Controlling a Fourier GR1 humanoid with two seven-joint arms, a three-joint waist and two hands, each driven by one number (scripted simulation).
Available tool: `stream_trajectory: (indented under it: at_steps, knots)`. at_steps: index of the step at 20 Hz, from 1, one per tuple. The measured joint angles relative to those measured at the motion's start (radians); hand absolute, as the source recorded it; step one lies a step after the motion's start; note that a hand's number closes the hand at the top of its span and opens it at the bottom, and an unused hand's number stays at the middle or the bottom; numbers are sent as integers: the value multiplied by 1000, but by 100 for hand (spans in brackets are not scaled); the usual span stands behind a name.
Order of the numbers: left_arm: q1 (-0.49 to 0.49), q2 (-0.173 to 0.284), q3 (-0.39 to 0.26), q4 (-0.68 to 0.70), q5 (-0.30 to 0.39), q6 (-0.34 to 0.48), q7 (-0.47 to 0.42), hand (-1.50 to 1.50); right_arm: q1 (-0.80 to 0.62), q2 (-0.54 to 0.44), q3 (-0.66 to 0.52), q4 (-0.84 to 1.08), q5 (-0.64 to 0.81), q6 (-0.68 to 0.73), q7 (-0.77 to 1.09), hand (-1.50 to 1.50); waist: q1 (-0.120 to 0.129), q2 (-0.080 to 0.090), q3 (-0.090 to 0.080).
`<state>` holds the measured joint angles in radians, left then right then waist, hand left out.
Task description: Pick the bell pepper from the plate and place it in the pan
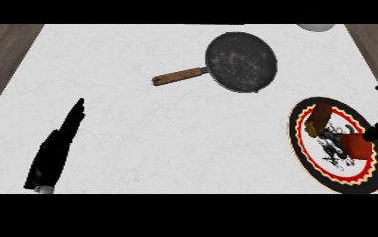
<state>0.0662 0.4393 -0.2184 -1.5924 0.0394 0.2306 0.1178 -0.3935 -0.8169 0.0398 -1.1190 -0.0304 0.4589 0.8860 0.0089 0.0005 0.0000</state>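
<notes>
A dark round pan (241, 62) with a brown wooden handle (178, 76) lies at the counter's far centre, and nothing shows inside it. At the right edge lies a plate (304, 153) with a black rim and a red and yellow pattern. On it sits a bright red bell pepper (356, 146); a darker red-brown piece (322, 115) with a yellow spot shows closer to the pan. A thin black sliver of my right hand (373, 131) touches the view's right edge just above the pepper. My left hand (57, 146) rests open at the lower left, far from the plate.
The white counter (148, 131) has wooden borders at the left and right. A pale rounded object (317, 27) peeks in at the far right edge.
</notes>
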Motion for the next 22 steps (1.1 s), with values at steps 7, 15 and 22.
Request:
stream_trajectory:
  at_steps: [7, 15, 22]
  knots:
    - [2, -22, 29, 9, -12, -32, -1, 0, -19, 58, 29, 45, 56, 12, 23, -150, -2, 0, 0]
    - [-16, -75, 31, 16, -64, -34, 18, 0, -32, 100, 30, 116, 118, 28, 23, -150, -3, 0, 0]
    - [-7, -87, 79, 32, -75, -75, -12, 0, -41, 132, 14, 189, 182, 46, -8, -150, -3, 0, 0]
